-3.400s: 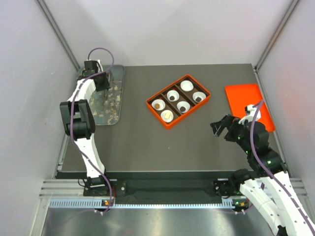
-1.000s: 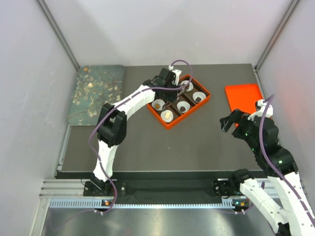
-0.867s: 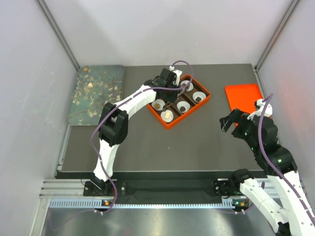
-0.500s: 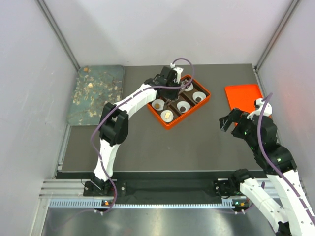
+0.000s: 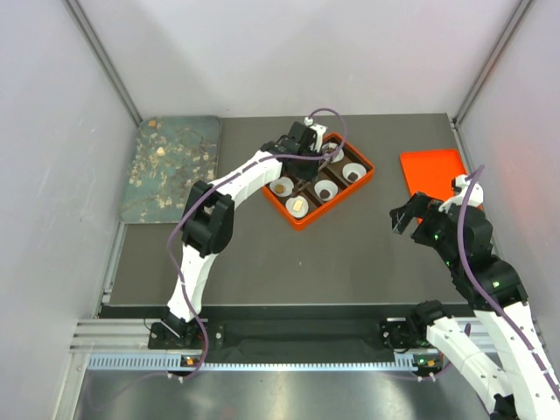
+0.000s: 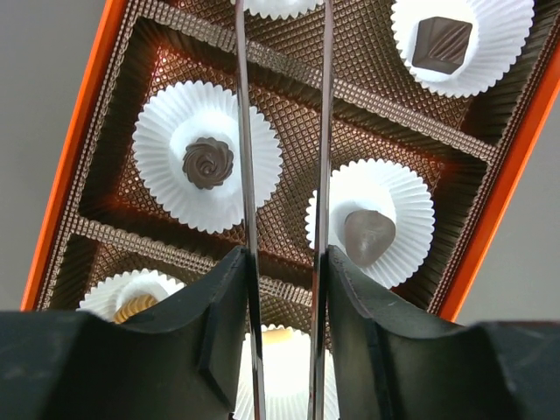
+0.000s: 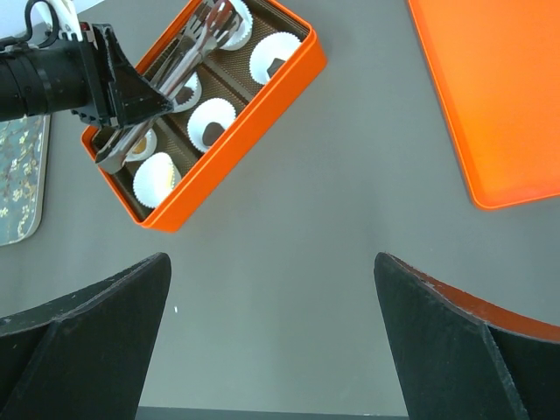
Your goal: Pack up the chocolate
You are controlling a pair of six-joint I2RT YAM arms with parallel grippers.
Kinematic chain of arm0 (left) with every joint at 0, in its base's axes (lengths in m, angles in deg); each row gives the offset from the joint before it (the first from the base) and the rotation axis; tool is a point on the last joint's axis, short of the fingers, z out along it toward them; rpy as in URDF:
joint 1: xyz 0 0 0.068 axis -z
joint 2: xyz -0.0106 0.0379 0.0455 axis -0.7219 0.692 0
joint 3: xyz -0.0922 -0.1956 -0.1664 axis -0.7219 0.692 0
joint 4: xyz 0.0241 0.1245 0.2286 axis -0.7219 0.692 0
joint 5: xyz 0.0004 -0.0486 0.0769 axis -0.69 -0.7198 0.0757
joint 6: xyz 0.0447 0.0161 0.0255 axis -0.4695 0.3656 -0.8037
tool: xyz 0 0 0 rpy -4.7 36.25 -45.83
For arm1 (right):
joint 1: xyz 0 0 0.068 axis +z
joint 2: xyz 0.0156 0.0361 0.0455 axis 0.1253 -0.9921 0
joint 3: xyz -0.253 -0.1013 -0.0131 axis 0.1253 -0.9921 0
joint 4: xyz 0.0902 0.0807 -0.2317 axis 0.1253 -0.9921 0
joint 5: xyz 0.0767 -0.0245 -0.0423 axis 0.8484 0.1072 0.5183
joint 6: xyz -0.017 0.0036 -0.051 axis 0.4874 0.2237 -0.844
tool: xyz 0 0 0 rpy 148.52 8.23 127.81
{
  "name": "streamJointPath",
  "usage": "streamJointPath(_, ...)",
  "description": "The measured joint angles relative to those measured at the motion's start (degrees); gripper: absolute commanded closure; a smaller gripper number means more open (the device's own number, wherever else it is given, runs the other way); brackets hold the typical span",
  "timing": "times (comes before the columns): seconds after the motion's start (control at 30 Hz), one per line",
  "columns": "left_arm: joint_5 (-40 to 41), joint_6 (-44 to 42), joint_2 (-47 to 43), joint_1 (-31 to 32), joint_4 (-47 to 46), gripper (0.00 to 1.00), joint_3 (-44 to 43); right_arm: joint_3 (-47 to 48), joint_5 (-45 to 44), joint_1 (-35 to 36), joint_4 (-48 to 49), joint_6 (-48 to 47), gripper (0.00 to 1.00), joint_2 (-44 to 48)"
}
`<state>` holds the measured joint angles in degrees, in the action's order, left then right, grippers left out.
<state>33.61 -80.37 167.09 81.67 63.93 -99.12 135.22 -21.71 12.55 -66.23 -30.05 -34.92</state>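
Chocolate lumps [image 6: 207,163] sit dark brown, swirled or ridged, in white paper cups [image 6: 162,131].

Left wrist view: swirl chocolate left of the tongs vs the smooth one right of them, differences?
The swirl chocolate is a ridged round rosette; smooth chocolate is a plain rounded wedge. Colour: swirl chocolate is darker brown; smooth chocolate is greyer. Shared: each sits alone in a white paper cup.

Overhead and both wrist views, orange box [image 5: 341,198] common.
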Motion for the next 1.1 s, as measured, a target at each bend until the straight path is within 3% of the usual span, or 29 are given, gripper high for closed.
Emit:
streamJointPath(0.77,0.0,0.2,-0.6,0.0,0.0,0.56,-1.8,0.8,0.1,0.0,0.4,0.3,0.00,-0.7)
streamJointPath(1.1,3.9,0.3,-12.2,0.0,-0.4,0.56,-0.5,0.8,0.5,0.0,0.3,0.7,0.00,-1.4)
